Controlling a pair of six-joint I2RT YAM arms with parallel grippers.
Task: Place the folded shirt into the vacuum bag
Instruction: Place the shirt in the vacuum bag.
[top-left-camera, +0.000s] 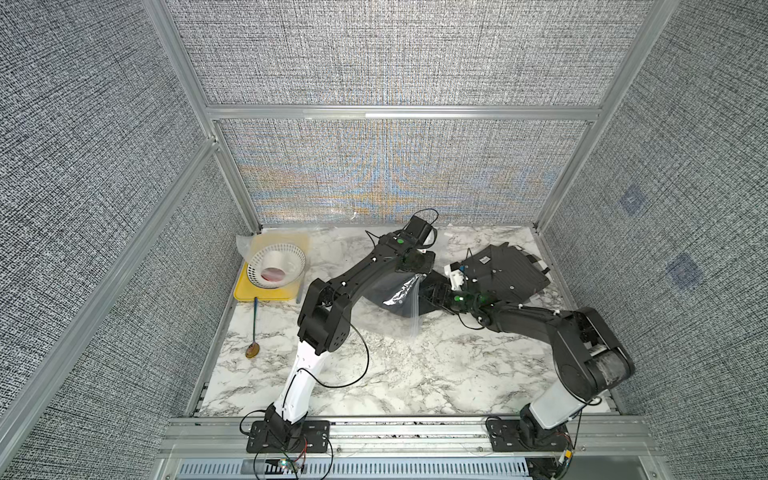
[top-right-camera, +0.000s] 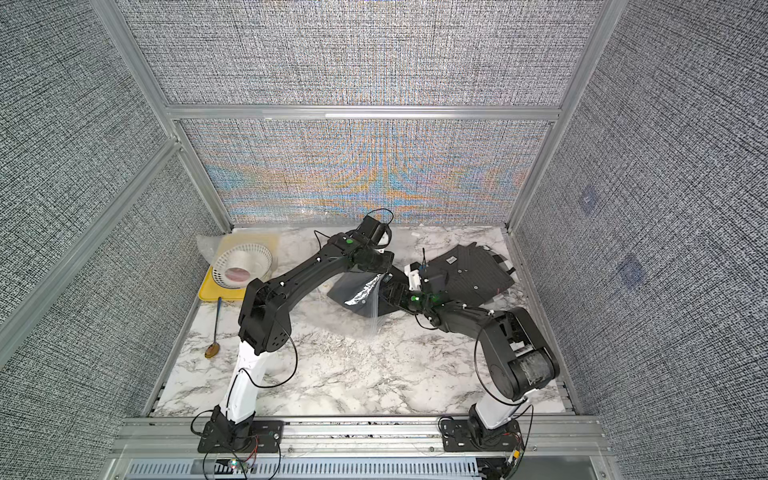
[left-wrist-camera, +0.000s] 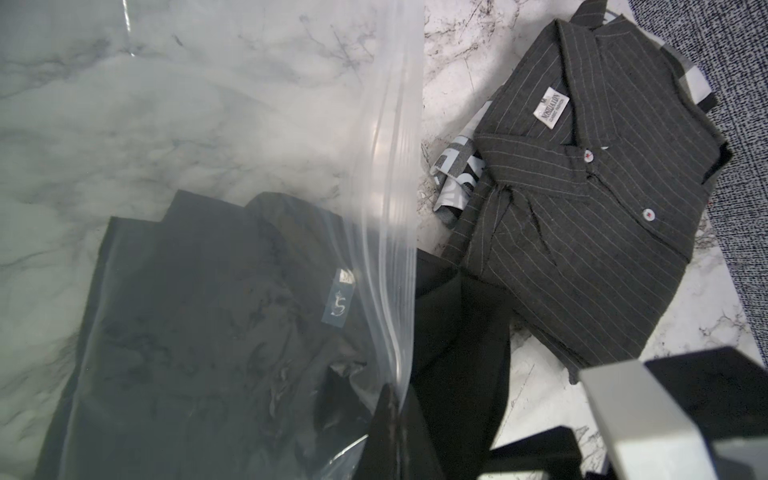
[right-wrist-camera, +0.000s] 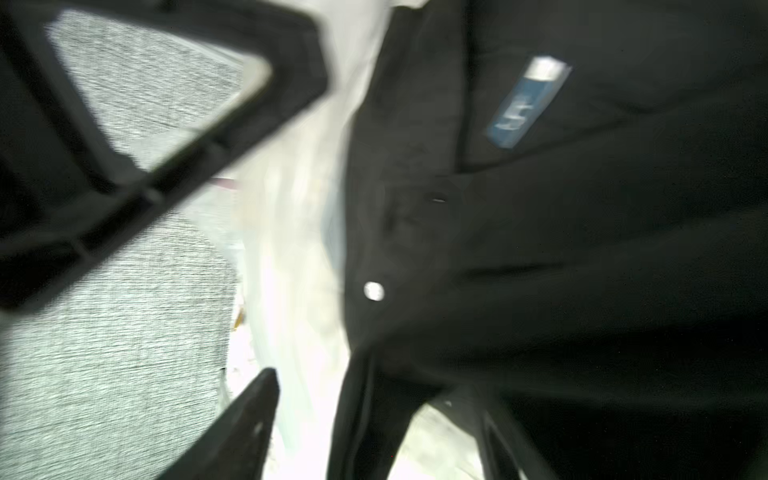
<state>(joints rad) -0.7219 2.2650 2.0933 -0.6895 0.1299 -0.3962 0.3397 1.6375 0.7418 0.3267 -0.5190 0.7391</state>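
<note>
My left gripper (top-left-camera: 412, 266) (left-wrist-camera: 390, 401) is shut on the zip edge of the clear vacuum bag (top-left-camera: 409, 303) (left-wrist-camera: 390, 199) and holds its mouth up off the table. A black folded shirt (top-left-camera: 388, 297) (left-wrist-camera: 208, 316) with a blue neck label lies mostly inside the bag, and one end sticks out of the mouth. At that mouth my right gripper (top-left-camera: 432, 291) (right-wrist-camera: 374, 415) stands open, its fingers (right-wrist-camera: 255, 411) wide apart on either side of a fold of the black shirt (right-wrist-camera: 561, 249). In both top views the arms meet over the table's middle back.
A second folded shirt, dark with pinstripes (top-left-camera: 507, 270) (left-wrist-camera: 590, 199), lies at the back right on a patterned cloth (left-wrist-camera: 457, 174). At the back left, a yellow tray (top-left-camera: 245, 293) holds a white basket (top-left-camera: 276, 262). A spoon (top-left-camera: 253, 332) lies in front of the tray.
</note>
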